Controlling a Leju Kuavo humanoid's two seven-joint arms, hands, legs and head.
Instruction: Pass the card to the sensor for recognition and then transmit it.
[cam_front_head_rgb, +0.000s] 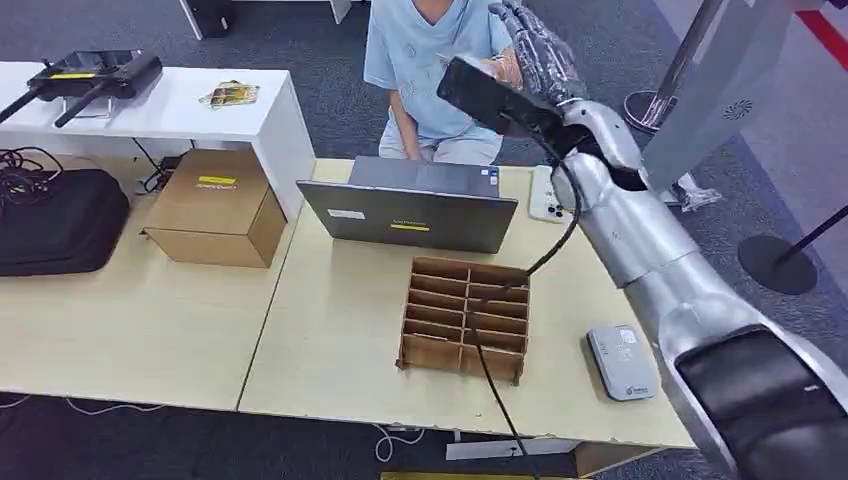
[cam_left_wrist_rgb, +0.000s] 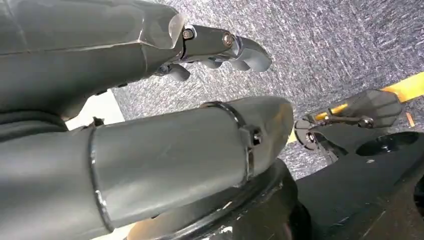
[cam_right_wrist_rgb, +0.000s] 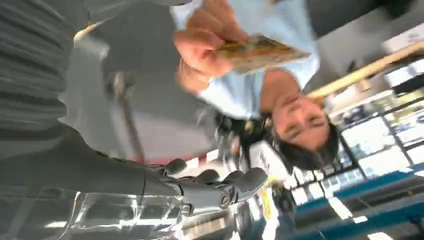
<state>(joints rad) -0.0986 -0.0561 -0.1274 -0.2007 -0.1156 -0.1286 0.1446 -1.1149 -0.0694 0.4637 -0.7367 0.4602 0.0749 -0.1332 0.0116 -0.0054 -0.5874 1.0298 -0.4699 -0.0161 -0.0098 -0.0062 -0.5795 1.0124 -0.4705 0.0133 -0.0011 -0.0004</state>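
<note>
Open tabletop (cam_front_head_rgb: 330, 330) left of the cardboard divider tray (cam_front_head_rgb: 465, 318). Behind the tray, blocked by a laptop (cam_front_head_rgb: 410, 205). Right of the tray, a sensor (cam_front_head_rgb: 621, 362) and trailing cable (cam_front_head_rgb: 490, 370).

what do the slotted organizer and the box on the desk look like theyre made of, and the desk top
Organizer: thin brown board, probably cardboard or fibreboard, matte, with raw-looking edges on its dividers.
Box: corrugated-style cardboard, matte brown, with a yellow label on top.
Desk: pale wood-look top, likely laminate, smooth with a slight sheen.
</note>
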